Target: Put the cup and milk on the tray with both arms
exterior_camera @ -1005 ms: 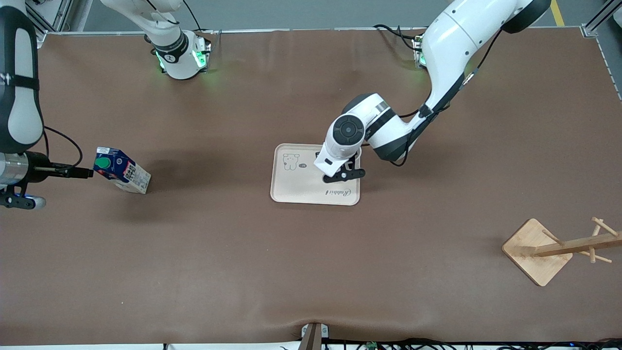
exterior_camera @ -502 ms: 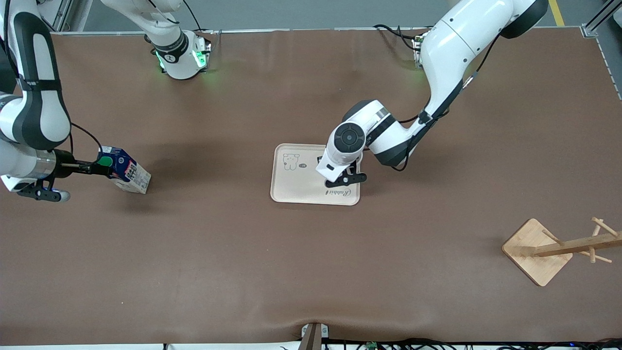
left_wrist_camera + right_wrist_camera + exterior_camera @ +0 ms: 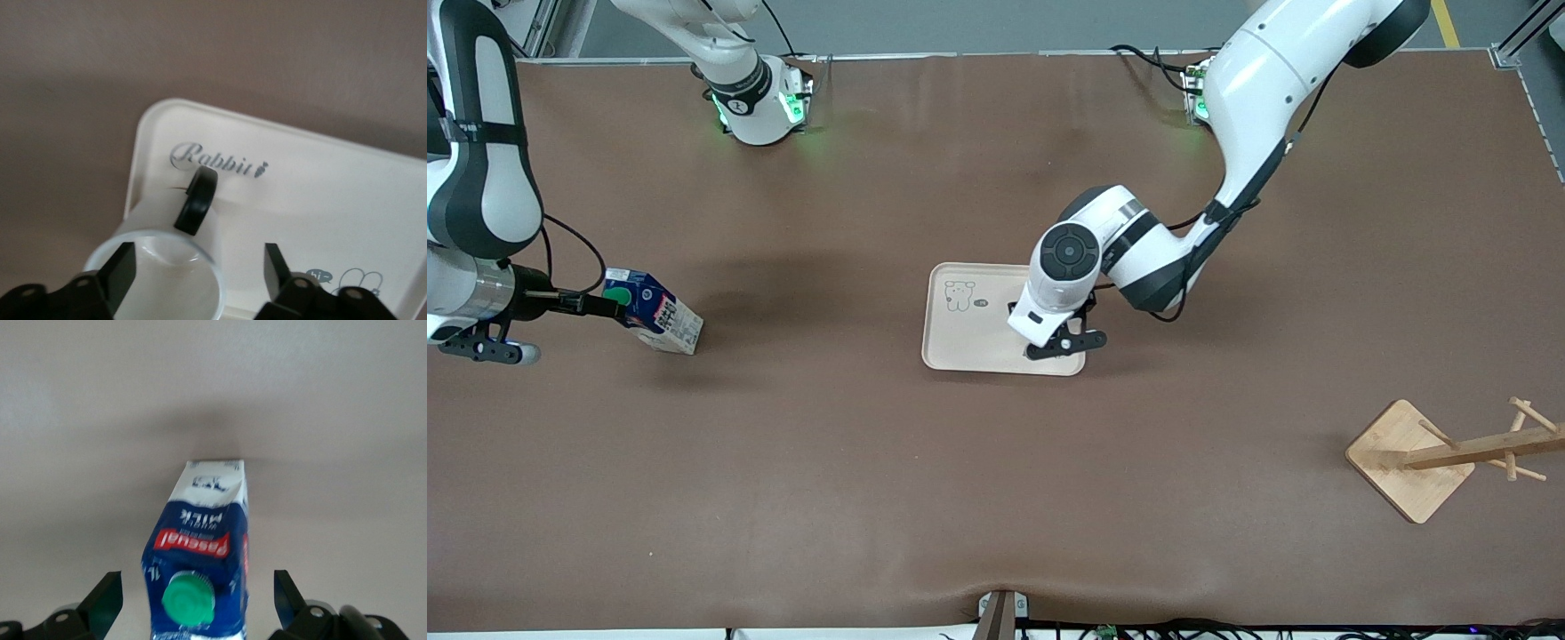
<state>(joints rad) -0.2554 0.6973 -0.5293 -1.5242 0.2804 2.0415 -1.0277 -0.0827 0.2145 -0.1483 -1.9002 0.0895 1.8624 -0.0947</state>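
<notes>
The cream tray (image 3: 969, 333) lies mid-table. In the left wrist view the white cup (image 3: 157, 283) stands upright on the tray (image 3: 320, 200) by the word "Rabbit", its black handle (image 3: 197, 200) toward the print. My left gripper (image 3: 1063, 342) (image 3: 199, 267) is open just above it, with one finger at the rim and the other beside the cup. In the front view the wrist hides the cup. The blue milk (image 3: 654, 313) stands on the table toward the right arm's end. My right gripper (image 3: 607, 307) (image 3: 197, 597) is open with its fingers either side of the milk's (image 3: 200, 540) top, not touching.
A wooden rack with pegs on a square base (image 3: 1409, 458) stands toward the left arm's end, nearer the front camera than the tray. Both arm bases (image 3: 760, 107) sit at the table's back edge.
My right gripper has moved in to the milk's top and now partly covers the green cap. My left gripper has shifted over the tray toward its nearer edge.
</notes>
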